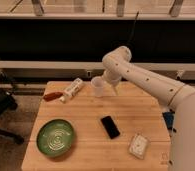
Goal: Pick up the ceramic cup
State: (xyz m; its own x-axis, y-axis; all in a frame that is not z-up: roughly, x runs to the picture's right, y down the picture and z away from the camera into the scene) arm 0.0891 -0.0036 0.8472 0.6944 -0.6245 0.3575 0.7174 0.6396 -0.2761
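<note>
The ceramic cup (97,86) is small, plain and white, and sits at the far middle of the wooden table (136,112). My gripper (109,85) hangs down from the white arm (141,77) and is right beside the cup on its right side, touching or almost touching it. The cup rests on the table.
A white tube-shaped bottle (73,90) and a red-brown object (52,96) lie left of the cup. A green plate (56,136) is at the front left, a black phone (110,126) in the middle, a small packet (138,146) at the front right. A dark chair (1,102) stands left of the table.
</note>
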